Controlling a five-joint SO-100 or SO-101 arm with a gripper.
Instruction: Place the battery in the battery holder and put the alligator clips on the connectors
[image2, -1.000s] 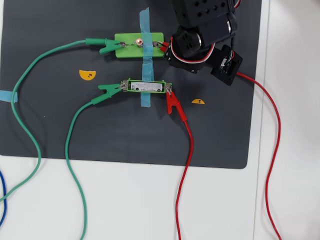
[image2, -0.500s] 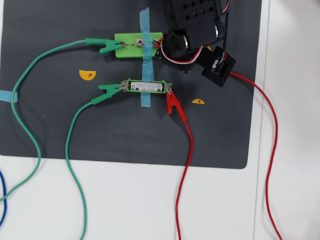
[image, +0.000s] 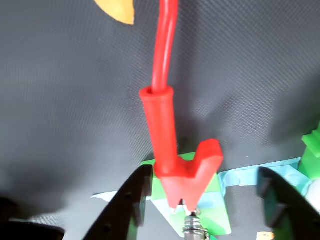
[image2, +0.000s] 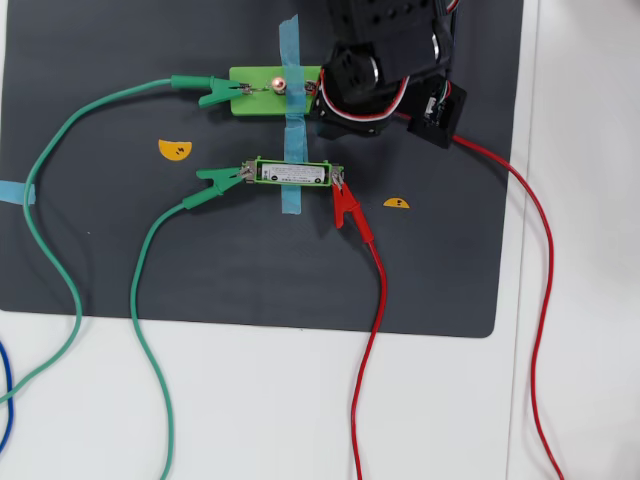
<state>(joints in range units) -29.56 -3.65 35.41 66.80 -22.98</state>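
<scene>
The battery (image2: 293, 173), a small white-silver cylinder, lies in the narrow bright-green plastic battery holder (image2: 254, 173) at the middle of the dark grey mat (image2: 120, 250), seen whole only in the overhead view. A strip of blue tape (image2: 292, 200) crosses the holder. A green-sleeved alligator clip (image2: 218, 178) bites the holder's left end and a red-sleeved alligator clip (image2: 346, 207) its right end, each trailing a wire of matching colour toward the near edge.

Farther up the mat sits a wider light-green block (image2: 258, 102) with a round centre, a second green alligator clip (image2: 215, 92) on its left tab. The black arm covers the block's right end from above, so that side is hidden there.

The wrist view fills the gap: another red alligator clip (image: 182, 172) grips a silvery metal connector (image: 192, 222) on the green plastic. The gripper (image: 207, 197) stands with its two black fingers (image: 131, 200) spread to either side of this clip (a clear gap on both sides), touching nothing. An orange half-disc sticker (image: 117, 10) shows beyond.
</scene>
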